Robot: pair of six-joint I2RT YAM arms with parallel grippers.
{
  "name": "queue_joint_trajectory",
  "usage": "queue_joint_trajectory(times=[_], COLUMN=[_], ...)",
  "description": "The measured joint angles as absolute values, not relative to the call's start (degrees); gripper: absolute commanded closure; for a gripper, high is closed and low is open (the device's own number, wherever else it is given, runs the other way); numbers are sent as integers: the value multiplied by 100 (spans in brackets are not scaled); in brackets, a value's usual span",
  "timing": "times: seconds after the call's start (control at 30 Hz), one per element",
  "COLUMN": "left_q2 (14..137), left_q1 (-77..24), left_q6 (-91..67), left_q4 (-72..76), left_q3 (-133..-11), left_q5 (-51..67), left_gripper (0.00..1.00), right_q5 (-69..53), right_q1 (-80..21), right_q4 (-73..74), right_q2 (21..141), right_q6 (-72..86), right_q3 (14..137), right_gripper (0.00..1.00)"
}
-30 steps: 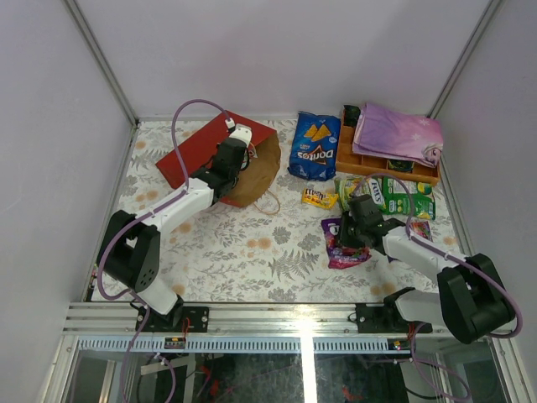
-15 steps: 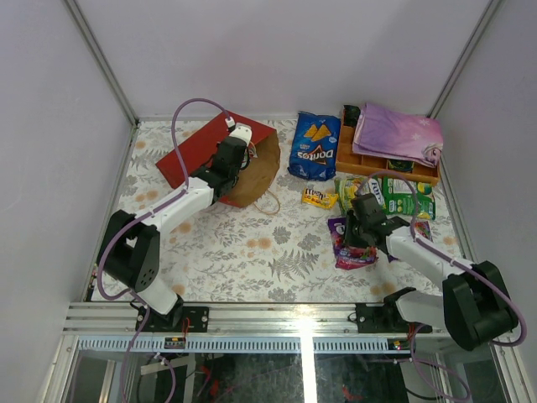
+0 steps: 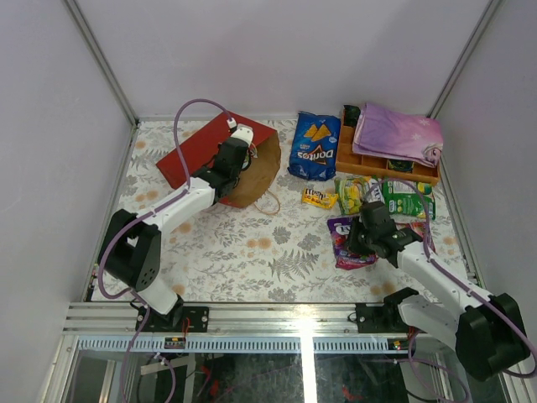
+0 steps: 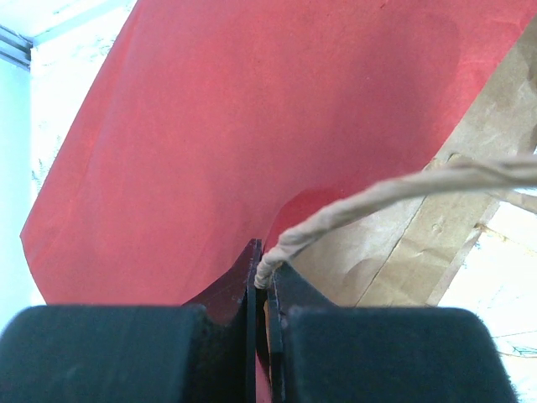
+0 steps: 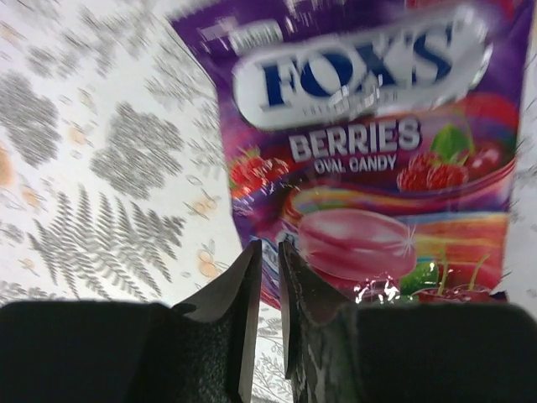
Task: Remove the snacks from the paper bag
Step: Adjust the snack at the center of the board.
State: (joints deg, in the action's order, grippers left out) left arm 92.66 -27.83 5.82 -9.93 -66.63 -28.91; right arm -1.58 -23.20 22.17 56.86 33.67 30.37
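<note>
Two tools are at work on the flowered tabletop [image 3: 252,243]. The left tool [image 4: 262,273] is closed tight on the paper bag [image 3: 201,147], pinching the bag's rim together with the end of its string handle [image 4: 377,197]. The bag lies on its side at the far left, red outside up, its brown mouth turned toward the middle of the tabletop.

The right tool [image 5: 267,256] hangs at the near edge of the purple Fox's pack [image 3: 342,243], its jaws narrowed to a thin slit. Whether they pinch the pack's edge cannot be told. This pack lies flat, label up, near the right front.

Other snacks lie outside the bag. The blue Doritos bag [image 3: 315,147] lies just to the right of the bag's mouth. The small yellow pack [image 3: 319,198] sits nearer than it. Green Fox's packs [image 3: 407,197] lie beyond the right tool. The orange tray [image 3: 346,155] stands at the far right, with the folded purple cloth [image 3: 394,134] lying on it.
</note>
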Motion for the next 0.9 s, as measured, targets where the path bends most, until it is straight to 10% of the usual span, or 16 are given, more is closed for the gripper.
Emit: queue_joint_trajectory(times=[0.33,0.63,0.9], left_q2=[9314,9314,9314], left_q1=[-2810,-2810,-2810], left_q6=[582,582,585], left_q4=[-1015,-1020,-1017], left_q3=[-6683,-6683,-6683], left_q5=[-2904,-2917,-2919], left_gripper=[100,100,100], right_q5=[-705,-80,856], right_q1=[-2309,-2309,-2152], right_q4=[1658,2554,3271], right_q2=[6455,5944,5999], right_q6=[3817,3819,4051], right_q3=[2543,3033,3734], right_gripper=[83,58,70])
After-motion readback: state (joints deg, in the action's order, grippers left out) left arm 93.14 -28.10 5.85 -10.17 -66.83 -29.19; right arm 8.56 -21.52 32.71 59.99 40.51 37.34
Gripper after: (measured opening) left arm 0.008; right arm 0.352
